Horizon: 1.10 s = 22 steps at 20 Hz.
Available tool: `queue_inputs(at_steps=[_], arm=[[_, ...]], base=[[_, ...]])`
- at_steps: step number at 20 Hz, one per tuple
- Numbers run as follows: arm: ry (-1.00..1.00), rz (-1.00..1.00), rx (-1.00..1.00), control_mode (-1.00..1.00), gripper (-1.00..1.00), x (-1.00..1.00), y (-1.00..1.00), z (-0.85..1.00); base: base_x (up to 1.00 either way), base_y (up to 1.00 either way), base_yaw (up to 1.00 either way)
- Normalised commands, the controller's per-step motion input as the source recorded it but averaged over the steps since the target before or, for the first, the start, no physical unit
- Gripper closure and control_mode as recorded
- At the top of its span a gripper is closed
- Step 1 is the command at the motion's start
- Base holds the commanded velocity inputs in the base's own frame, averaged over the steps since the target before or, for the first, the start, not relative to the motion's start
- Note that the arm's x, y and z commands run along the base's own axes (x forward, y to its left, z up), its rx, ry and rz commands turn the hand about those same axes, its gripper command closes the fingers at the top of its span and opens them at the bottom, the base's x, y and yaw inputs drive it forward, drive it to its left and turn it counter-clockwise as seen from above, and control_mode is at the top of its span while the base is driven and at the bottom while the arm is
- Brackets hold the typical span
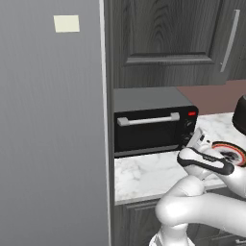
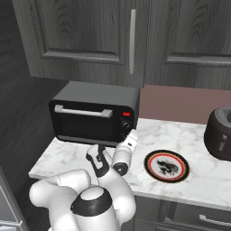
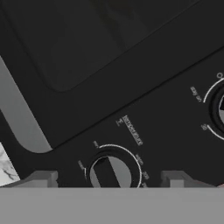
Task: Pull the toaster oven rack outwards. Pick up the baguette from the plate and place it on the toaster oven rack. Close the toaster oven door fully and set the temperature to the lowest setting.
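Here, dark cabinets (image 2: 90, 31) fill the frame's top above the marble counter (image 2: 67, 155), the toaster oven (image 2: 94, 113) sits centre-left with its door shut, and my gripper (image 3: 109, 179) spreads wide, empty, astride a knob (image 3: 111, 173).

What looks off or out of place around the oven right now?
Nothing stands out. The toaster oven sits square on the counter with its door shut, the plate lies flat and bare beside it, and the open gripper faces a knob on the control panel. No spills or damage show.
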Motion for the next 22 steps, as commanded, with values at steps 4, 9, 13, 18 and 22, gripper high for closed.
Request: queue_inputs(at_steps=[4,9,13,18,22], arm=[[0.00,0.00,0.00,-1.00,1.00,0.00,0.00,0.00],[0.00,0.00,0.00,-1.00,1.00,0.00,0.00,0.00],[0.00,0.00,0.00,-1.00,1.00,0.00,0.00,0.00],[0.00,0.00,0.00,-1.00,1.00,-0.01,0.00,0.00],[-0.01,0.00,0.00,-1.00,1.00,-0.06,0.00,0.00]], base=[[0.00,0.00,0.00],[0.00,0.00,0.00],[0.00,0.00,0.00],[0.00,0.00,0.00],[0.00,0.00,0.00]])
